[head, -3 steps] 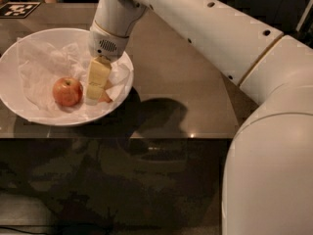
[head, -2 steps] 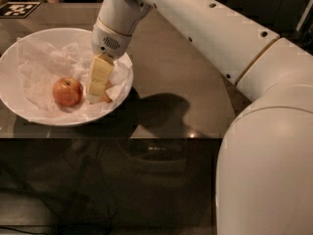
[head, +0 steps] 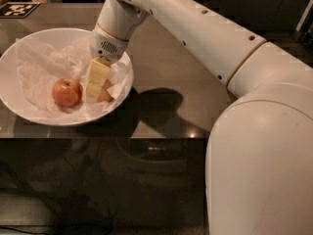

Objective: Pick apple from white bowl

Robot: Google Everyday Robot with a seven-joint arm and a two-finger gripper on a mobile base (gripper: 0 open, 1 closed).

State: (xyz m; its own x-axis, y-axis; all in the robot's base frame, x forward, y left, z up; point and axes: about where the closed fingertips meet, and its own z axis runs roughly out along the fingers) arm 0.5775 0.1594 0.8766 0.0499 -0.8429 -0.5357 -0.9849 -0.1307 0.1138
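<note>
View from the single camera. The white bowl (head: 9, 77) sits at the left of the table (head: 166, 67), its left side cut by the frame and its near rim close to the table's front edge, so you have little margin there. To the right of the bowl a broad stretch of tabletop lies under the arm (head: 195, 28) and carries its shadow (head: 156, 106). Crumpled tissue paper (head: 44, 67) lines the bowl, and the apple (head: 67, 92) rests on it near the middle, slightly toward the near rim, stem dimple up, with open tissue to its left and behind it. The gripper (head: 97, 89) reaches down into the right half of the bowl, just right of the apple with a narrow strip of tissue between them; you cannot tell whether it is spread or closed. A second orange fruit (head: 104, 97) shows only as a sliver at the gripper's tip, mostly hidden, near the bowl's right wall. Compared with a second ago, gripper and apple lie in much the same places, while the arm's large lower link fills more of the right side. The table is dark brown and glossy, with a black-and-white marker tag (head: 17, 9) at its far left; the room beyond is dark
</note>
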